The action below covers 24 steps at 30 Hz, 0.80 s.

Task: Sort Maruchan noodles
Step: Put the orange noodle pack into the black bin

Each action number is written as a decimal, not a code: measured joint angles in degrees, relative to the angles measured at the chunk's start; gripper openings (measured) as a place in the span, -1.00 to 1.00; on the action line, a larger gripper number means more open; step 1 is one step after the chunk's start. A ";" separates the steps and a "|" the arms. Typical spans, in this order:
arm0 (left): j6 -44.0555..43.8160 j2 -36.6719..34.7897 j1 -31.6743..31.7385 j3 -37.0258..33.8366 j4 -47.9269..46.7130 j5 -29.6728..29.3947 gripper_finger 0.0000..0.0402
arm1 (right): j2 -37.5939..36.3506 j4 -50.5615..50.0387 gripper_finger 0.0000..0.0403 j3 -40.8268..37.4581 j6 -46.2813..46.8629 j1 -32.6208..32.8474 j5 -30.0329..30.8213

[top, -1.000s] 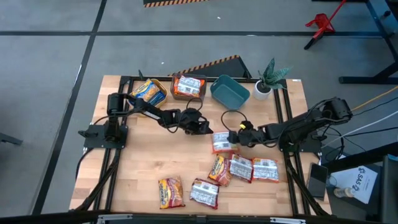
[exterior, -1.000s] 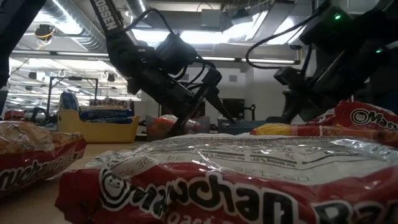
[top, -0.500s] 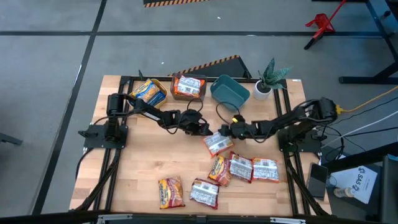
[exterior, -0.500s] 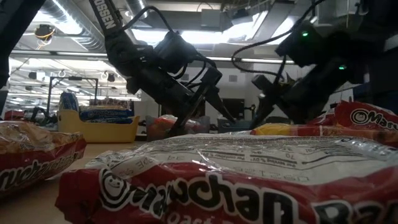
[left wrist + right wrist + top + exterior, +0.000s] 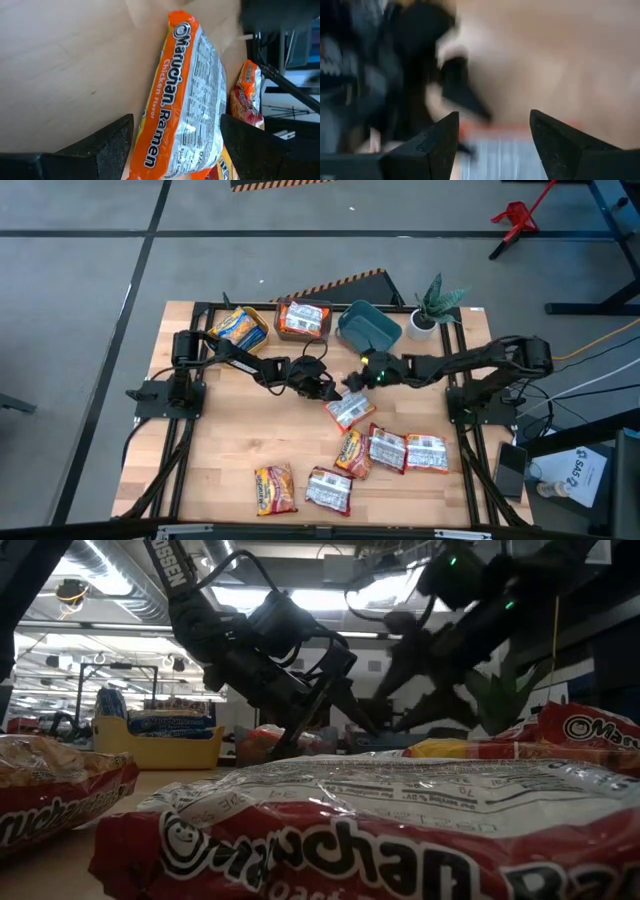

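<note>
Both arms meet over the middle of the tabletop. The left claw stands wide open, empty, just beside an orange-edged noodle packet lying flat. The right claw hangs partly open just behind that packet, holding nothing. More packets lie scattered nearer the front, others sit in the yellow bin

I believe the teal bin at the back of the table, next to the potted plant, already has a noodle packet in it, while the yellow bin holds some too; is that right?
Not quite. In the high view the teal bin beside the potted plant shows only its bare inside, with no packet in it. The rest stands: the yellow bin does hold packets.
</note>
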 joint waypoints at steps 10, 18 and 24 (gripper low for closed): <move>1.84 0.00 -0.02 0.00 -0.26 -0.18 0.45 | -2.84 -20.79 0.15 2.83 11.82 16.63 9.02; 2.02 0.00 -0.04 0.00 -0.26 -0.55 0.45 | -2.44 -30.17 0.15 2.86 15.81 20.62 9.11; 2.38 0.00 -0.06 0.00 -0.25 -0.58 0.45 | 0.34 -30.39 0.15 2.86 11.09 19.18 8.85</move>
